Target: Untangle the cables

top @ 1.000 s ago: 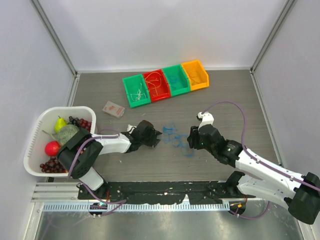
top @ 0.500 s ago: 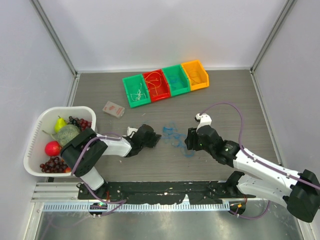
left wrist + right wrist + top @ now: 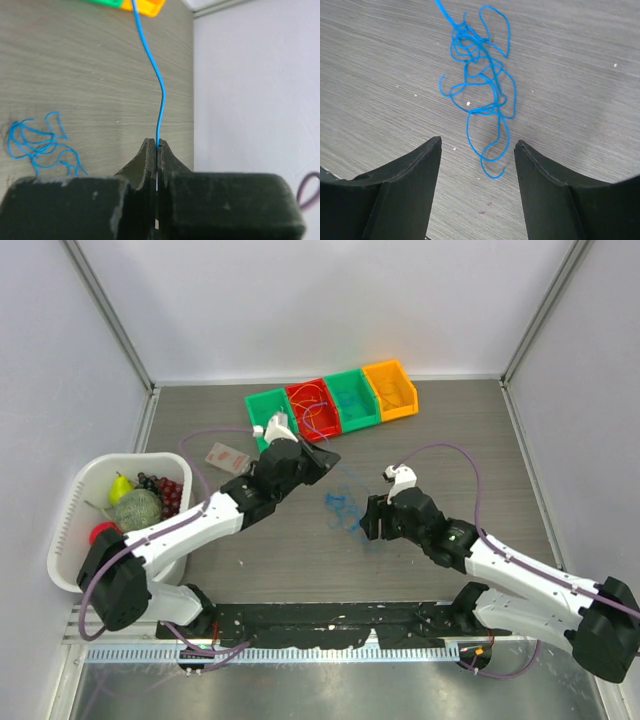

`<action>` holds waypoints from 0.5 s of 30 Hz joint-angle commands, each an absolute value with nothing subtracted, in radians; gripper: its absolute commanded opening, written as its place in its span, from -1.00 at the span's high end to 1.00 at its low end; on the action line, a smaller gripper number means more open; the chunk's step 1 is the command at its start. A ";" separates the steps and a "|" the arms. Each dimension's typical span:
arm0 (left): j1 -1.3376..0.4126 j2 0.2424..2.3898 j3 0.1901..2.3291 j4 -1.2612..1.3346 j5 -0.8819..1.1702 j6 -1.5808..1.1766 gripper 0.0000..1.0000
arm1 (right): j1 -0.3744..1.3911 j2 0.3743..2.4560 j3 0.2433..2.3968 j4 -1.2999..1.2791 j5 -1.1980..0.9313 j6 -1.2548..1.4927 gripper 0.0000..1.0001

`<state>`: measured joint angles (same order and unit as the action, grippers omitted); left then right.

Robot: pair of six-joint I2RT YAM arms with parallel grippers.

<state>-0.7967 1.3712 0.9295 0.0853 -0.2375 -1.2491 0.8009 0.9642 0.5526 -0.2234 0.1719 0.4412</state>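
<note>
My left gripper (image 3: 156, 147) had risen toward the bins (image 3: 392, 390), jaws pressed together on one blue cable (image 3: 160, 95). My right gripper (image 3: 477, 144) had spread wider above the tangle (image 3: 481, 90) lying on the table (image 3: 580, 75). The cable's far end ran out of view.

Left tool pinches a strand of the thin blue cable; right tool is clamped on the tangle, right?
No: the right tool stands open over the thin blue cable tangle, gripping nothing, per the right wrist view. The left tool does pinch a strand.
</note>
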 commanded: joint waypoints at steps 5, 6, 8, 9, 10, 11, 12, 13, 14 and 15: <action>-0.825 1.313 1.268 -0.196 -0.072 -0.914 1.00 | 0.796 0.810 0.583 0.056 0.015 0.319 -0.34; -0.827 1.315 1.300 -0.212 -0.054 -0.907 1.00 | 0.796 0.807 0.584 0.076 0.015 0.321 -0.34; -0.827 1.304 1.354 -0.241 -0.037 -0.896 1.00 | 0.796 0.824 0.624 0.087 0.067 0.325 -0.34; -0.827 1.301 1.383 -0.255 -0.034 -0.890 1.00 | 0.796 0.831 0.641 0.068 0.136 0.339 -0.34; -0.827 1.295 1.408 -0.267 -0.032 -0.879 1.00 | 0.796 0.854 0.673 0.057 0.167 0.341 -0.34; -0.828 1.292 1.439 -0.282 -0.028 -0.867 1.00 | 0.796 0.864 0.689 0.046 0.193 0.339 -0.34; -0.828 1.289 1.472 -0.293 -0.020 -0.852 1.00 | 0.796 0.880 0.707 0.046 0.192 0.336 -0.33; -0.828 1.286 1.501 -0.307 -0.012 -0.842 1.00 | 0.796 0.891 0.715 0.055 0.192 0.340 -0.32; -0.828 1.282 1.537 -0.317 -0.006 -0.832 1.00 | 0.796 0.893 0.716 0.067 0.193 0.345 -0.32; -0.828 1.281 1.563 -0.322 -0.005 -0.825 1.00 | 0.796 0.899 0.718 0.084 0.193 0.350 -0.31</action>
<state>-0.8246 1.3258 1.4414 -0.2611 -0.0498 -0.9031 0.7998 0.8814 0.6613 -0.0036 0.1364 0.3534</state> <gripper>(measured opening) 0.013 0.662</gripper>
